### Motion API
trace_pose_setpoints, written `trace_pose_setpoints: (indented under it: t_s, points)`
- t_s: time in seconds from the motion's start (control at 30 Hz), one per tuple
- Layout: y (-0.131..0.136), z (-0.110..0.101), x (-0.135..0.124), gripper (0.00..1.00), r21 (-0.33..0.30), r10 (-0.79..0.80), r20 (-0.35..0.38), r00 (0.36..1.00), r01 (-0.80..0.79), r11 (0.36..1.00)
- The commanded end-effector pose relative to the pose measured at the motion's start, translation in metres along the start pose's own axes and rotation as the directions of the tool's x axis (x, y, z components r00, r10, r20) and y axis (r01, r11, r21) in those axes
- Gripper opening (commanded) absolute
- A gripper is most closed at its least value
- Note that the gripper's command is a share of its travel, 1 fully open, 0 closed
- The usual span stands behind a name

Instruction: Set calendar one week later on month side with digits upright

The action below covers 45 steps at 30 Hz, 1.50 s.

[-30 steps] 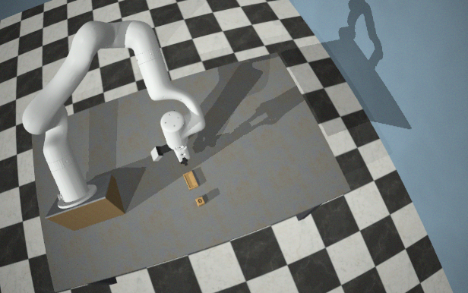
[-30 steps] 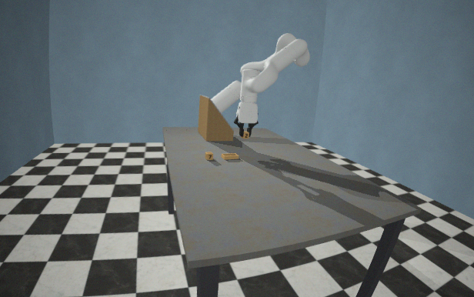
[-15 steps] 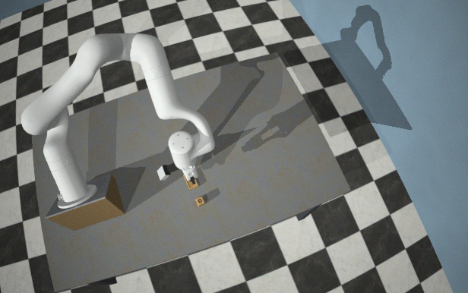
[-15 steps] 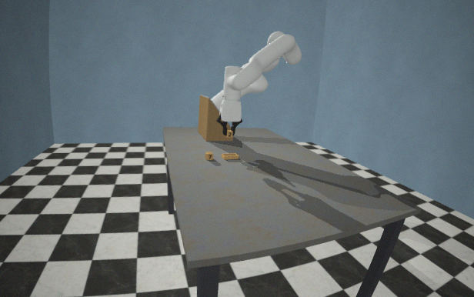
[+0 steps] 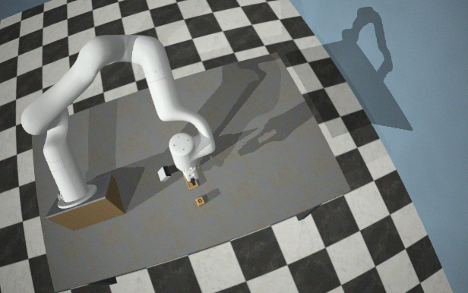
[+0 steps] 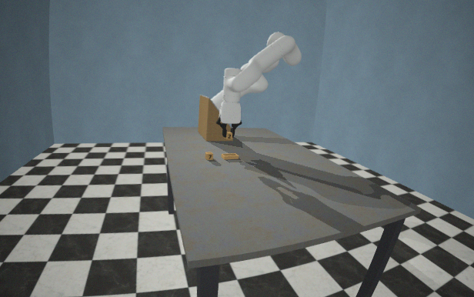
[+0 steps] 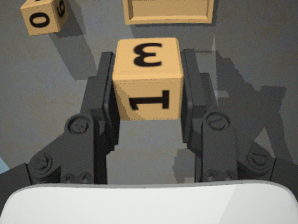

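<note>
Black jaws (image 5: 193, 181) (image 6: 229, 132) pinch a wooden cube (image 6: 229, 135) (image 7: 147, 80) by two sides, above the counter (image 5: 266, 159) (image 6: 269, 192) (image 7: 30, 100). The wrist view shows a 3 and a 1 on it; the exterior view shows a 2. Close by, the open tray (image 5: 193, 187) (image 6: 230, 157) (image 7: 169, 21) lies flat. Beside it, apart, the second cube (image 5: 200, 201) (image 6: 208, 156) (image 7: 40, 19) rests on the counter, 0 on top and 7 facing the exterior view. Neither cube is in the tray, so both placements, the date and the letting go seem left to do. The counter is grey with rusty flecks; around it spread a black-and-white checkered floor (image 5: 258, 252) (image 6: 115, 246) and plain blue walls (image 5: 418, 49) (image 6: 173, 58).
</note>
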<state>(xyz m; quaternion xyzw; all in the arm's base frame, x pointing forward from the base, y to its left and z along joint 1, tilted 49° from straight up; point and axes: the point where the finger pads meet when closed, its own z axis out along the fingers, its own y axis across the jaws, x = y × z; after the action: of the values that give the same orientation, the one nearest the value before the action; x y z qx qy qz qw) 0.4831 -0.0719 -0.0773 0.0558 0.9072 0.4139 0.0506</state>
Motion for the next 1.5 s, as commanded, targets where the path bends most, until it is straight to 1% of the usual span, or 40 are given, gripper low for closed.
trace_pose_setpoints:
  t_s: [0.0,0.13,0.2,0.43,0.6,1.47]
  points:
    - [0.000,0.009,-0.001,0.29,0.001,0.000,0.001,1.000,0.000,1.000]
    - [0.000,0.022,-0.001,0.29,0.001,0.000,0.001,1.000,0.000,1.000]
    - [0.000,0.022,-0.001,0.29,0.001,0.000,0.001,1.000,0.000,1.000]
    - [-0.001,0.043,-0.002,0.29,0.001,0.000,0.001,1.000,0.000,1.000]
    - [-0.001,0.052,-0.002,0.29,0.001,0.000,0.001,1.000,0.000,1.000]
    - [-0.001,0.054,-0.002,0.29,0.001,0.000,0.001,1.000,0.000,1.000]
